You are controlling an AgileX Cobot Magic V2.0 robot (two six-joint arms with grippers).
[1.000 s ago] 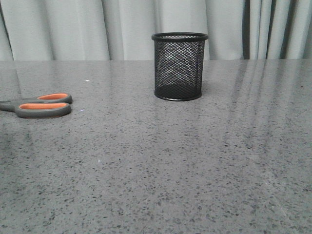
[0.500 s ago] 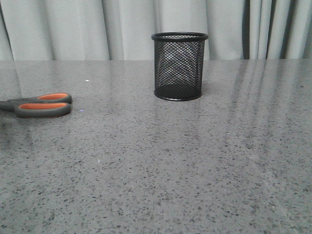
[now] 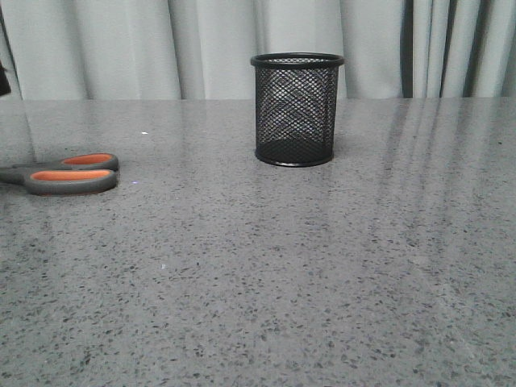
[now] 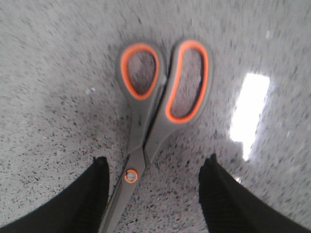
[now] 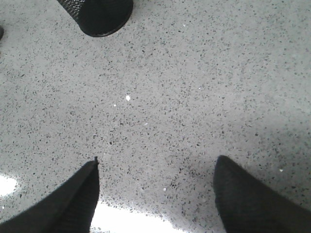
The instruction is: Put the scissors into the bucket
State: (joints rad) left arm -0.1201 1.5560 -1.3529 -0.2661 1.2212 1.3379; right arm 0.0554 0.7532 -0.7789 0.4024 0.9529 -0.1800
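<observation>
The scissors [image 3: 68, 173] lie flat at the table's left edge, grey handles with orange lining toward the middle, blades cut off by the frame. In the left wrist view the scissors [image 4: 155, 111] lie closed between my fingers, the pivot close to one finger. My left gripper [image 4: 154, 165] is open above them and touches nothing. The black mesh bucket [image 3: 297, 109] stands upright at the table's middle back, empty as far as I can see. Its base shows in the right wrist view [image 5: 99, 14]. My right gripper [image 5: 155, 167] is open over bare table.
The grey speckled table [image 3: 282, 274] fills the view. Pale curtains [image 3: 201, 48] hang behind its far edge. A dark bit of the left arm [image 3: 3, 79] shows at the left edge.
A dark bit of the left arm has come into the left edge of the front view. Scissors and bucket have not moved.
</observation>
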